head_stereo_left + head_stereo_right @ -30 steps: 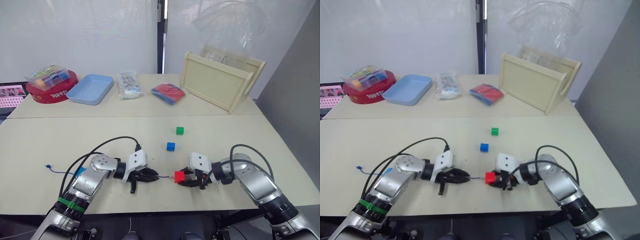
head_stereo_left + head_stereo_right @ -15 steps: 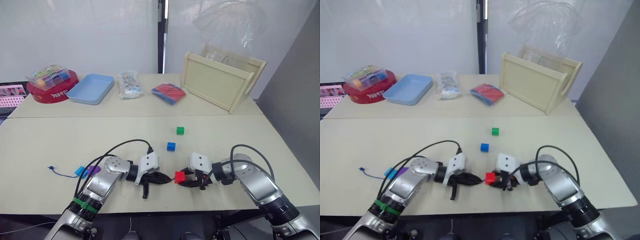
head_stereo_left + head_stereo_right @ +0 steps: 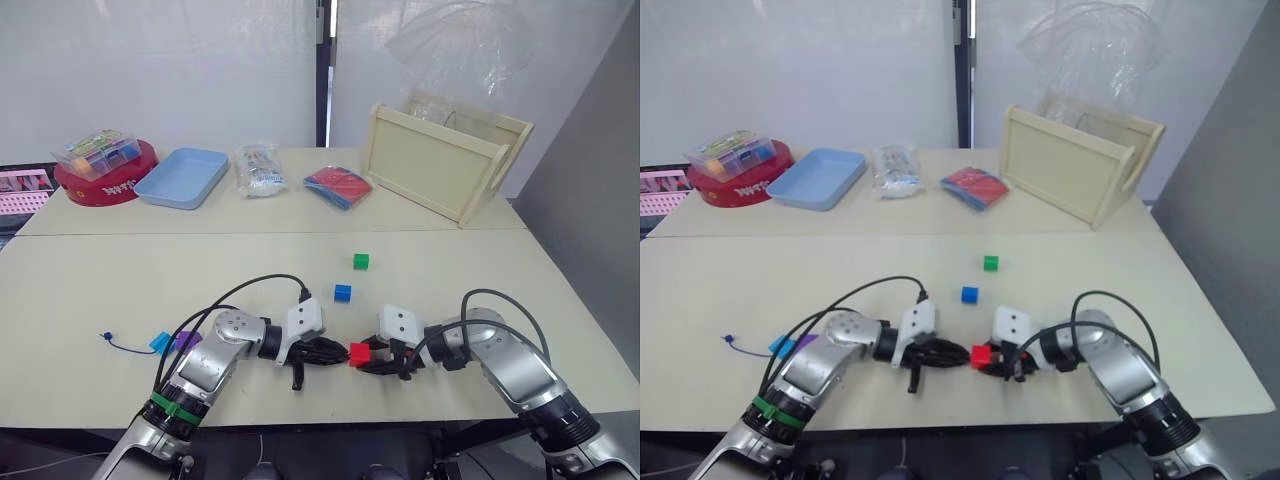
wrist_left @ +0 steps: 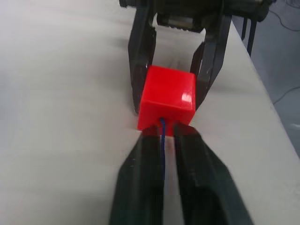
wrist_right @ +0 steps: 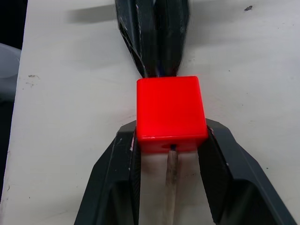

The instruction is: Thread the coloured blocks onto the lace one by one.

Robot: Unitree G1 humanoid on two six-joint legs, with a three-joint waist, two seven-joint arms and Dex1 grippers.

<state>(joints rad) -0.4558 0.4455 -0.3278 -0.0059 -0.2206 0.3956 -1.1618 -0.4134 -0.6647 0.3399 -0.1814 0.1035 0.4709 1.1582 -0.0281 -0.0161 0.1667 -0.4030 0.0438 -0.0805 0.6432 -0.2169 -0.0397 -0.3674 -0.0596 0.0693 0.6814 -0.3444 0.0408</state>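
While the right gripper (image 3: 372, 356) clamps its two black fingers on opposite sides of the red block (image 3: 358, 353), the left gripper (image 3: 335, 352) meets that block from the other side, its fingers pinched together on the dark-blue lace (image 4: 162, 149). In the left wrist view the lace runs between those fingers straight into a hole in the red block's near face, and in the right wrist view a pale stiff tip (image 5: 172, 180) pokes out of the opposite face, between the right fingers. Away from the red block on the robot's left, the lace trails across the table (image 3: 90, 290) to a small knot (image 3: 104, 336), with the cyan block (image 3: 160, 343) and purple block (image 3: 186, 340) side by side on it near that end. The blue block (image 3: 342, 293) lies loose just beyond the red block, and the green block (image 3: 360, 261) a little farther out. Well beyond the red block, a clear box of multicoloured pieces (image 3: 96, 152) rests on a red round tin (image 3: 104, 184); beside it sits a light-blue tray (image 3: 183, 178), whose inside looks bare, then a clear packet (image 3: 258, 169), a red and blue flat bundle (image 3: 336, 186), and a tilted wooden tray (image 3: 441, 160).
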